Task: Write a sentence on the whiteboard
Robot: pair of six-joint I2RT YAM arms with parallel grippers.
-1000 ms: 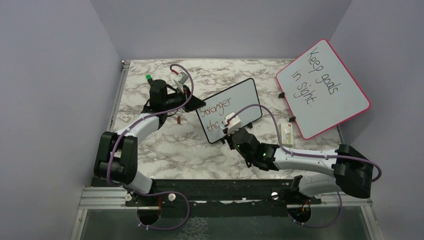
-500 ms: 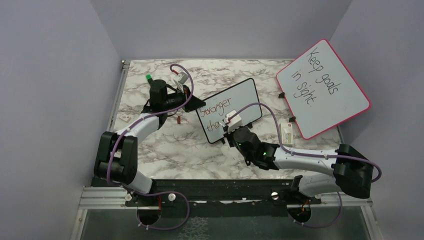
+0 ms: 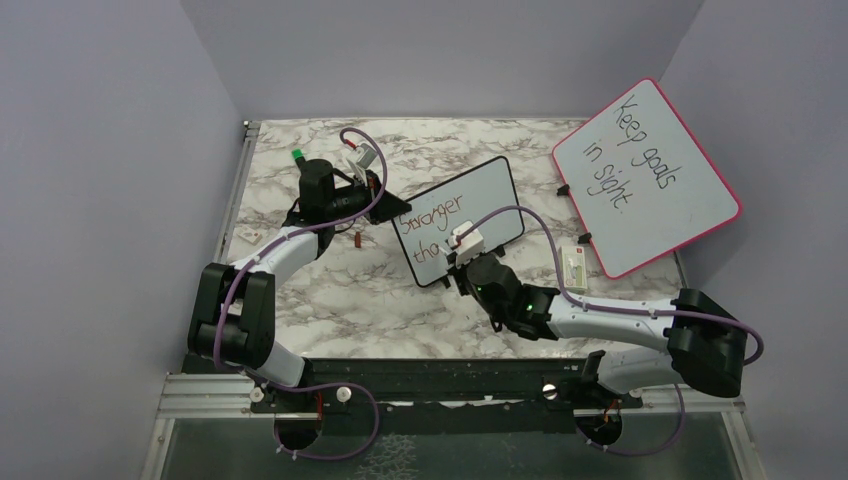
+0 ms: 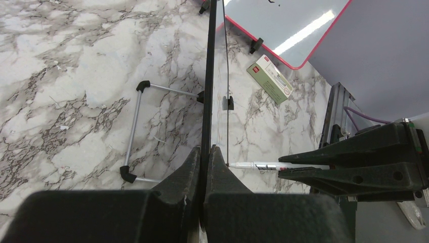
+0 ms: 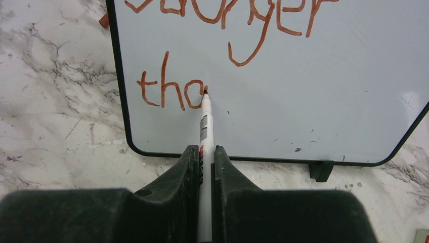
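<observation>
The whiteboard [image 3: 490, 195] stands tilted at mid-table on its wire stand [image 4: 132, 134]. In the left wrist view it is edge-on [image 4: 208, 76]. My left gripper [image 3: 390, 207] [image 4: 205, 152] is shut on the board's left edge. The sentence [image 5: 169, 88] reads "Stronger" above "tho" in reddish-brown, and both lines also show from above [image 3: 432, 220]. My right gripper [image 3: 457, 252] [image 5: 204, 152] is shut on a white marker [image 5: 205, 121] [image 4: 273, 165]. The marker's tip touches the board at the top right of the "o".
A larger pink-framed board [image 3: 645, 175] with black handwriting leans at the back right. A small white box [image 3: 573, 268] [image 4: 269, 79] lies before it. A reddish marker cap [image 3: 358, 240] lies left of the whiteboard. Purple walls close in on three sides.
The right gripper has shifted slightly along the second line, and the letter after "th" has gained a stroke. The left arm has held still.
</observation>
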